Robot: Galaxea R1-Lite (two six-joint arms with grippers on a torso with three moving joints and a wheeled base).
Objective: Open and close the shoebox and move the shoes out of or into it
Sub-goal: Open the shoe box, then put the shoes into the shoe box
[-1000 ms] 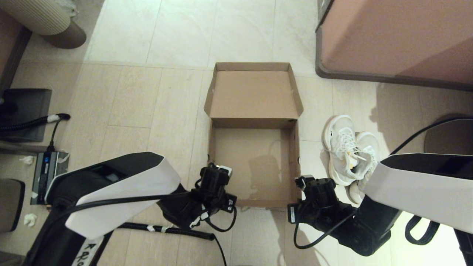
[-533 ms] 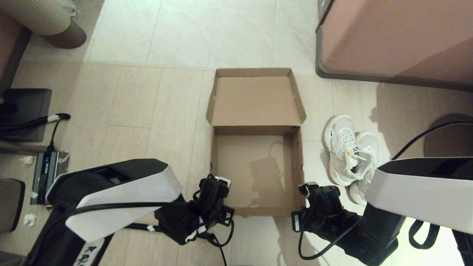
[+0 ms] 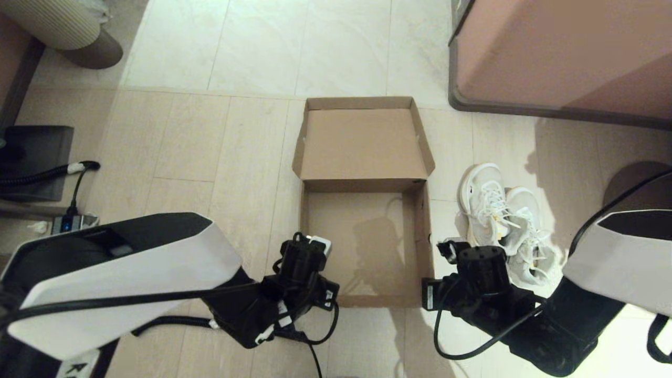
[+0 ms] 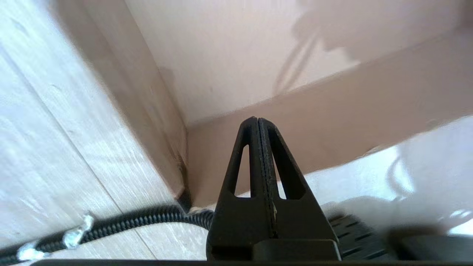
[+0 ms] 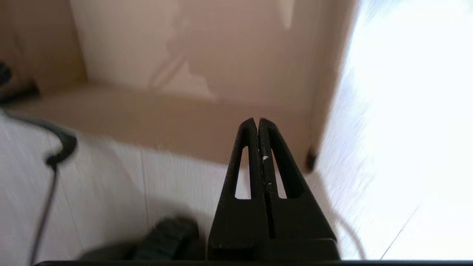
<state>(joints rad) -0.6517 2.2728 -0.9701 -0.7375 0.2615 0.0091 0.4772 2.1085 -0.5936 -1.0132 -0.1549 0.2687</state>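
The brown cardboard shoebox [image 3: 346,220] lies open and empty on the floor in the head view. Its lid [image 3: 362,144] is folded back on the far side. The white shoes [image 3: 499,220] rest side by side on the floor just right of the box. My left gripper [image 3: 306,251] hangs shut and empty at the box's near left corner, facing the front wall [image 4: 314,122]. At the near right corner, between box and shoes, my right gripper [image 3: 462,252] is shut with nothing in it. Its wrist view shows the corner of the box [image 5: 166,118] ahead of the fingertips [image 5: 251,123].
A large pinkish-brown furniture block [image 3: 567,52] fills the back right. At the back left stands a ribbed round base [image 3: 63,26]. A power strip [image 3: 68,224], a black box [image 3: 37,157] and cables lie on the left. A black corrugated hose [image 3: 168,321] runs under my left arm.
The box has slid a little toward me and its lid lies flatter. My right gripper has shifted to the right toward the shoes, uncovering more of them. The left arm has risen slightly.
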